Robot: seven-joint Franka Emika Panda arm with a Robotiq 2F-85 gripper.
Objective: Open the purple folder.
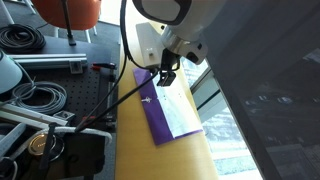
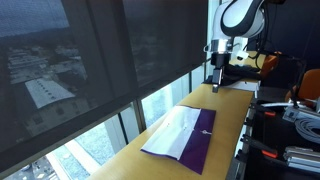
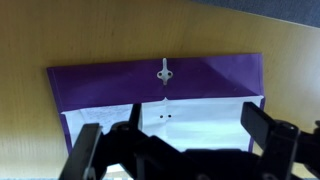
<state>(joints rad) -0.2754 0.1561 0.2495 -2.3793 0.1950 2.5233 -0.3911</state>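
Note:
The purple folder (image 1: 158,118) lies flat on the wooden table (image 1: 135,150). A white sheet (image 1: 178,112) covers much of its face. It shows in both exterior views (image 2: 198,148). In the wrist view the folder (image 3: 110,78) has a purple band across the top with a small metal clasp (image 3: 164,70), and the white sheet (image 3: 190,115) lies below it. My gripper (image 3: 175,140) is open and empty, with its fingers spread over the white sheet. In the exterior views the gripper (image 1: 165,76) (image 2: 215,82) hangs above the table at one end of the folder, apart from it.
Coiled cables (image 1: 28,40) and gear lie on a black perforated bench (image 1: 85,95) beside the table. An orange chair (image 1: 70,12) stands behind. Shaded windows (image 2: 90,70) run along the table's other long edge.

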